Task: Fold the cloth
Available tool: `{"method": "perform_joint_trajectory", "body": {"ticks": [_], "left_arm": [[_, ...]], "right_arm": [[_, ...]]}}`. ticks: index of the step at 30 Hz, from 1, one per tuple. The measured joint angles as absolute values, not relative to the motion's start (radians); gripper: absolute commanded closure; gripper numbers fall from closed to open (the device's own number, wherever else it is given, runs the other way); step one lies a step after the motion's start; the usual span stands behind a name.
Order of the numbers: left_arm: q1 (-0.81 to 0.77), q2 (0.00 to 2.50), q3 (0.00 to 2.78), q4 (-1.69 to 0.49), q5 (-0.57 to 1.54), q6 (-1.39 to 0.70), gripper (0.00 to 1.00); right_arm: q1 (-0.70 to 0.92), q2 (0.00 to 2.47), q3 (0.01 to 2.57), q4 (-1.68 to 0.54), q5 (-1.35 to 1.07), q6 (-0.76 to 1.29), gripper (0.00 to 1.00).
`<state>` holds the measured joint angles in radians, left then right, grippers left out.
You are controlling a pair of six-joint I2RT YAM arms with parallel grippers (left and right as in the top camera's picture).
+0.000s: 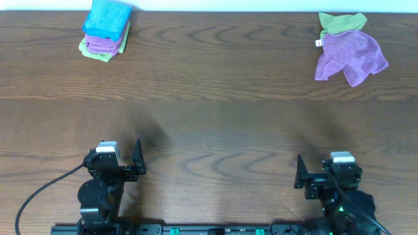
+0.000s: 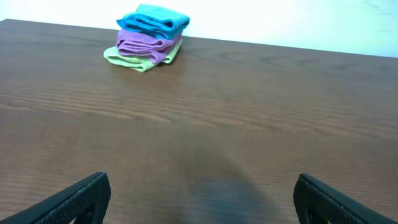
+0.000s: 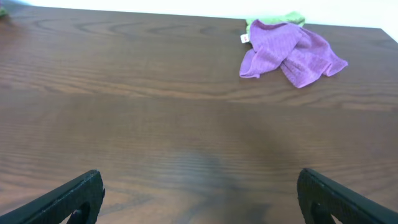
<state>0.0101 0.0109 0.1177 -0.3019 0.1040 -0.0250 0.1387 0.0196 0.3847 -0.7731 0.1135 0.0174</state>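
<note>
Table [image 1: 215,124]: dark brown, wavy wood grain, seen filling nearly the whole overhead view. A faint straight line [image 1: 209,98] is noted across it from side to side; the far part is lit slightly lighter than the near part. Beyond the far edge a plain white backdrop [image 2: 298,22] is seen, brightly and evenly lit. Soft blurred shadows [image 1: 147,127] are cast on the near tabletop.

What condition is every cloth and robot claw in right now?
blue cloth: folded, top of stack.
stacked purple cloth: folded, under the blue one.
stacked green cloth: folded, bottom of stack.
loose purple cloth: crumpled.
loose green cloth: crumpled.
left gripper: open, empty.
right gripper: open, empty.
</note>
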Motion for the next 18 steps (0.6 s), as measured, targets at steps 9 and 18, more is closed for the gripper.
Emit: {"method": "perform_joint_trajectory", "body": {"ticks": [9, 18], "left_arm": [[0.010, 0.011, 0.118, -0.302, 0.104, -0.025, 0.05], [0.010, 0.011, 0.118, -0.302, 0.104, -0.025, 0.05]], "right_arm": [[0.139, 0.015, 0.247, -0.713, 0.114, 0.017, 0.01], [0.139, 0.015, 0.167, -0.715, 0.114, 0.017, 0.01]]}}
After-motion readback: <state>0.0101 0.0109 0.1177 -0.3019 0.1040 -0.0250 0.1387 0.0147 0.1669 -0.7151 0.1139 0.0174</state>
